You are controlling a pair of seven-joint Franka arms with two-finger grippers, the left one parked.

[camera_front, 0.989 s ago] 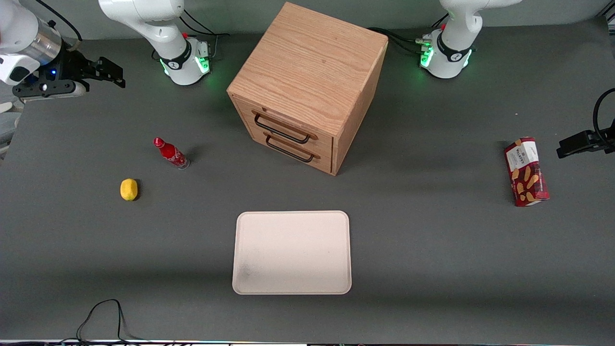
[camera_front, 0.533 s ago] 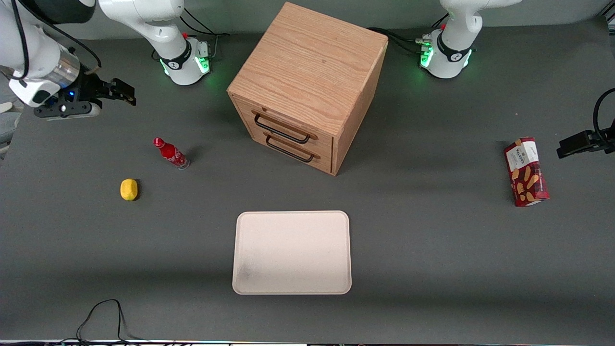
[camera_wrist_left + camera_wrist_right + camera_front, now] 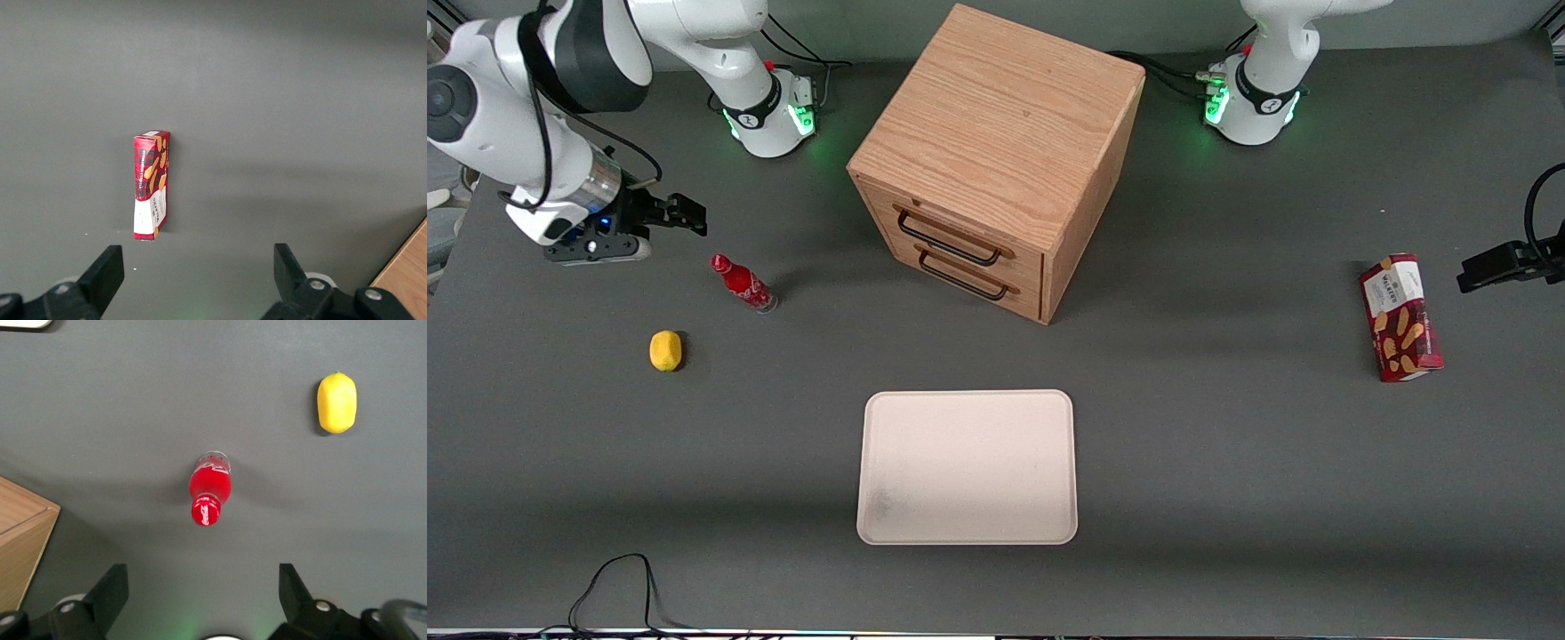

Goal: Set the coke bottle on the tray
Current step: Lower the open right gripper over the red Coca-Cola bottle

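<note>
White arm (image 3: 525, 124), grey joint bands, black cables, black gripper (image 3: 685, 216).

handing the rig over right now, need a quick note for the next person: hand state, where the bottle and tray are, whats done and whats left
Hand: open, holding nothing, up in the air close to the coke bottle and slightly farther from the front camera than it; the bottle shows between its fingers in the right wrist view.
Coke bottle: standing upright on the table, cap on, with the lemon nearby and nearer the front camera.
Tray: flat on the table, nearer the front camera than the wooden drawer cabinet, nothing on it.
Done: nothing grasped or moved yet.
Left: lower over the bottle, grip it, carry it to the tray, set it down, release.
</note>
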